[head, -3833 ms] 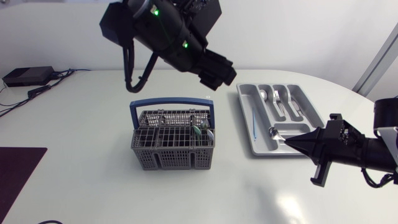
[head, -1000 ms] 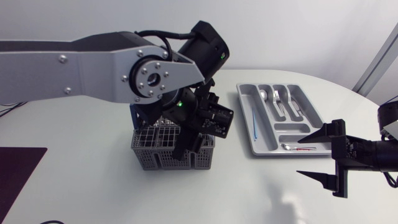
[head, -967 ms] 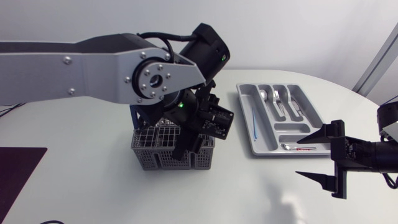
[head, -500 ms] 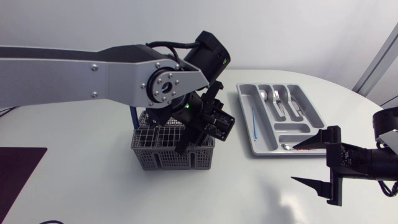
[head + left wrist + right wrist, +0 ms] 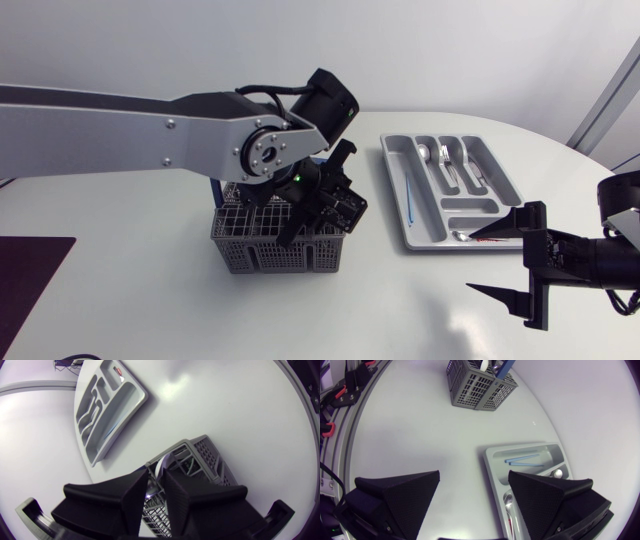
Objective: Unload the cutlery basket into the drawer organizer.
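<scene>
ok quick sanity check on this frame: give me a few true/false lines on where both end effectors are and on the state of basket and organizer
1. The right end effector is open and holds nothing. True.
2. The left end effector hangs over the drawer organizer. False: it is down at the cutlery basket, well apart from the organizer.
3. The drawer organizer is empty. False: it already holds spoons and a thin blue utensil in separate compartments.
4. The cutlery basket stands upright on the table, beside the organizer and not touching it. True.
</scene>
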